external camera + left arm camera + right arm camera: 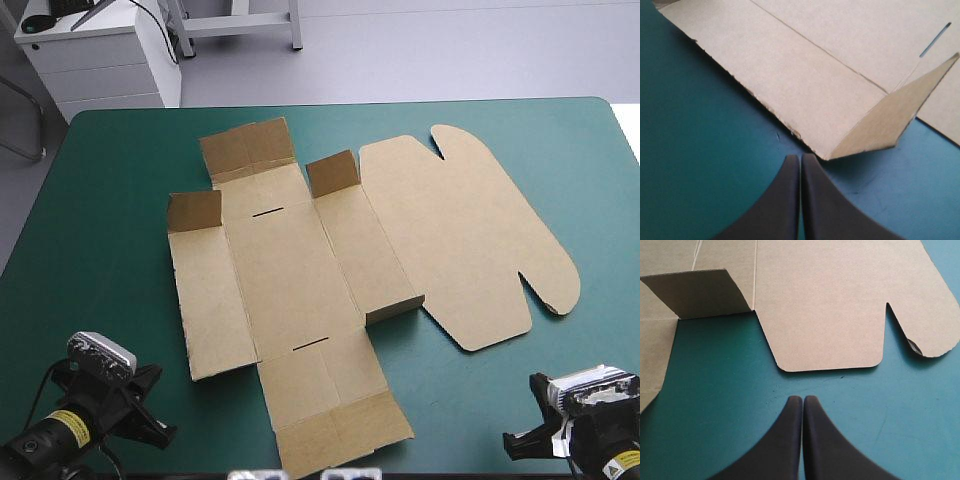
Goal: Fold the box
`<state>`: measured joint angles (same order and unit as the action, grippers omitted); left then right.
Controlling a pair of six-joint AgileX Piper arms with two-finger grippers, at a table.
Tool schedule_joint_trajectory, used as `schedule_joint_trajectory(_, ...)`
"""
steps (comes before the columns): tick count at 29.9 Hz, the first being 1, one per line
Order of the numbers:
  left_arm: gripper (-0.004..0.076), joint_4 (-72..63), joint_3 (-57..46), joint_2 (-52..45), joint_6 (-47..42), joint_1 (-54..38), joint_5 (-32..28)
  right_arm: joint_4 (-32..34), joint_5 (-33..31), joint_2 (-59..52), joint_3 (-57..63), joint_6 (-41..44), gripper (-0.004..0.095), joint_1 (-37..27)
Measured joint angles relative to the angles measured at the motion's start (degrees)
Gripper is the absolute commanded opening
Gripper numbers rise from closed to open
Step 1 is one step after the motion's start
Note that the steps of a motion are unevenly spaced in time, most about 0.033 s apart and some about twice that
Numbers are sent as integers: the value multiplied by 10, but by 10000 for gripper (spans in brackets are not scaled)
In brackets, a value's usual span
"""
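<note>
The brown box (290,270) lies as a cut sheet in the middle of the teal-green table, mostly flat. Its rounded lid panel (460,240) is spread to the right. Small flaps stand partly raised at the far left (195,208), the far middle (332,172) and beside the lid (395,308). My left gripper (155,405) is moving, shut, above the table's front left, its tips (801,158) just short of the sheet's near-left corner (825,150), not touching. My right gripper (525,430) is shut at the front right, its tips (802,399) a little short of the lid's near edge (830,365).
A white cabinet (100,55) stands beyond the table's far left corner. Bare teal-green cover (110,250) surrounds the sheet on the left, right and front sides. In the right wrist view a raised flap (700,292) stands ahead and to one side of the fingers.
</note>
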<state>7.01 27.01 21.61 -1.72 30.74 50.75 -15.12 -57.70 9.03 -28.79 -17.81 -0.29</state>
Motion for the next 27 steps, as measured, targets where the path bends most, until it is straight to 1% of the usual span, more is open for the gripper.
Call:
schedule_joint_trajectory(3,-8,-3,7,0,0,0,-30,0,0,0,0,0,-4,0)
schedule_joint_trajectory(6,-6,-3,35,0,0,0,-61,0,0,0,0,0,-4,0)
schedule_joint_trajectory(8,-6,-3,58,6,-1,0,-63,0,0,0,0,0,-4,0)
schedule_joint_trajectory(10,-6,-3,84,24,-7,0,-50,0,0,0,0,0,-4,0)
schedule_joint_trajectory(13,-5,-2,129,78,-21,0,-19,0,0,0,0,0,-4,0)
schedule_joint_trajectory(15,15,-2,155,123,-25,0,-6,0,0,0,0,0,-4,0)
schedule_joint_trajectory(19,18,-3,193,205,-26,0,-5,0,0,0,0,0,-4,0)
schedule_joint_trajectory(23,18,-3,219,264,-28,0,-6,0,0,0,0,0,-4,0)
schedule_joint_trajectory(27,18,-15,237,317,-28,0,-27,0,0,0,0,0,-4,0)
